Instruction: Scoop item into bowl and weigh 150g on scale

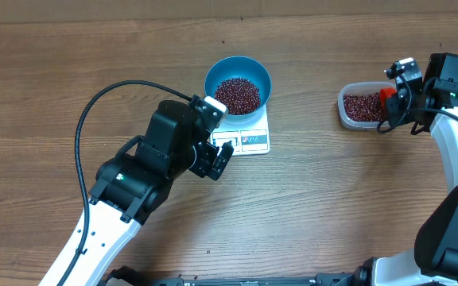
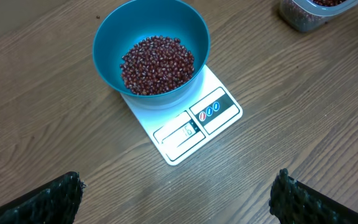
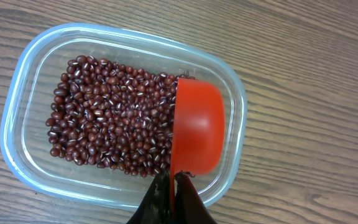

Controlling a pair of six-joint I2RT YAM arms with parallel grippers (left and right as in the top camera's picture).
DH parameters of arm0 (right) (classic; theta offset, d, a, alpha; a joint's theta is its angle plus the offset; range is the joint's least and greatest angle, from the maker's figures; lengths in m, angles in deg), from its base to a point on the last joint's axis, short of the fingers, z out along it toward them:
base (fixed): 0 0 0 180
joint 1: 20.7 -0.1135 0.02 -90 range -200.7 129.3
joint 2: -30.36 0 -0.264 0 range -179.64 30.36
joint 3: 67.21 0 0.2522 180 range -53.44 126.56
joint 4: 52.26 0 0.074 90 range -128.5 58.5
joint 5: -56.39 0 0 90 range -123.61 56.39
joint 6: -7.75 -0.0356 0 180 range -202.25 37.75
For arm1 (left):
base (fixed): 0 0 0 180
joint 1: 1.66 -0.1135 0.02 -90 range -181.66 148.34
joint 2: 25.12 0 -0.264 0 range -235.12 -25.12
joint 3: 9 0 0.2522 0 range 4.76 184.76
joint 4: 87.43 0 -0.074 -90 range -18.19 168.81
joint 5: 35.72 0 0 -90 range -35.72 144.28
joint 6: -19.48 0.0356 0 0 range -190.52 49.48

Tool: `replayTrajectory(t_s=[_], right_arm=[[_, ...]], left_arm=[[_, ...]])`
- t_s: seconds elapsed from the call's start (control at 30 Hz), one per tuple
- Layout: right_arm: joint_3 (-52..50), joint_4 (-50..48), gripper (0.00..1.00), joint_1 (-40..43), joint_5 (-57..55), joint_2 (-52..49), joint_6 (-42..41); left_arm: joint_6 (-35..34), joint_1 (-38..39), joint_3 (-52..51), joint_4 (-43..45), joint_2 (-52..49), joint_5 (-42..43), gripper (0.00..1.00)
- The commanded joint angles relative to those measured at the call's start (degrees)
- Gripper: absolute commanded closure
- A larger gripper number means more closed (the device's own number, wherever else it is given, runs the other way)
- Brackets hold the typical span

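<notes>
Beans: small dark red-brown beans (image 3: 104, 118), loose, light, quick to roll; lift by scoop, not by pinching
Right claw (image 3: 170, 182): clenched on round red plastic scoop (image 3: 196, 127), which touches the beans in clear plastic tub (image 3: 17, 112) near the table's right edge
Left claw (image 1: 219, 156): released, empty, just beside flat white scale (image 1: 254, 141)
Bowl: deep blue bowl (image 1: 213, 75) on the scale, part-filled, mid-table toward the far edge

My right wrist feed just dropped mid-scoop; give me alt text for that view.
The right gripper, shut on a red scoop, holds it in the right end of the clear tub, over the edge of the beans, with its rounded back towards the camera. The tub sits on a wooden table.
</notes>
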Motion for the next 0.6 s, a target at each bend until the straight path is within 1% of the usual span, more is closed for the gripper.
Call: replayTrajectory(t_s=[0.0, 0.3, 0.57], right_arm=[[0.2, -0.59, 0.96, 0.09, -0.42, 1.4, 0.61], [-0.02, 0.81, 0.96, 0.09, 0.24, -1.36, 0.57], [-0.13, 1.73, 0.96, 0.09, 1.68, -1.57, 0.57]], left_arm=[[-0.74, -0.28, 1.07, 0.0, 0.31, -0.59, 0.0], [-0.74, -0.28, 1.07, 0.0, 0.33, -0.59, 0.01], [-0.74, -0.28, 1.07, 0.0, 0.33, -0.59, 0.0]])
